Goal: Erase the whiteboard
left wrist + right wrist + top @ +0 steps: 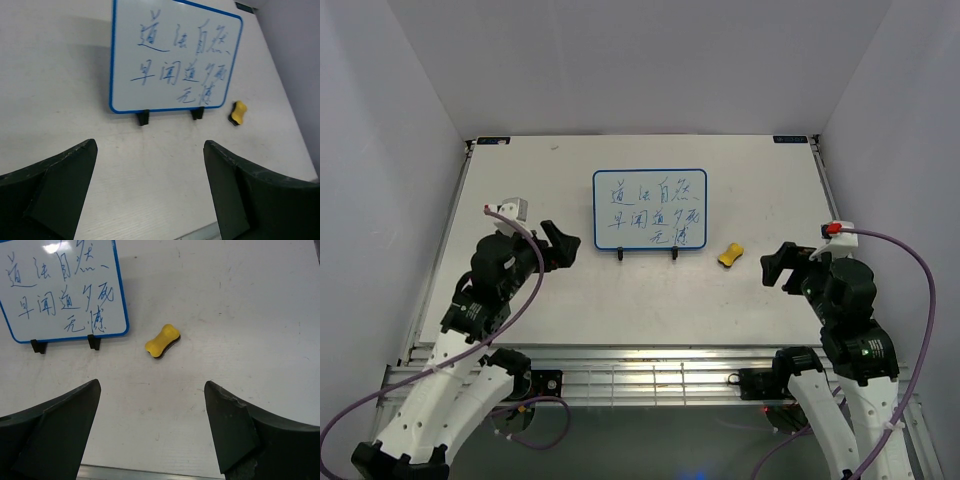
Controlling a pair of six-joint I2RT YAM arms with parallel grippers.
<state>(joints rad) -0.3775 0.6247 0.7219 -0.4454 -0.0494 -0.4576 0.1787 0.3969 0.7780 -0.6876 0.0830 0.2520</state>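
Standing whiteboard (650,210), yellow eraser (730,254) nearby, underside seemingly dark

right wrist view: blue-framed white rectangular whiteboard (60,290) cut off at top and left | top view: blue handwritten characters (650,212) too small to be read

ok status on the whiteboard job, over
Left pincer open, empty; right pincer open, empty. Whiteboard standing on its feet, blue writing not yet wiped. Yellow eraser lies right of it, apart, nothing blocking.
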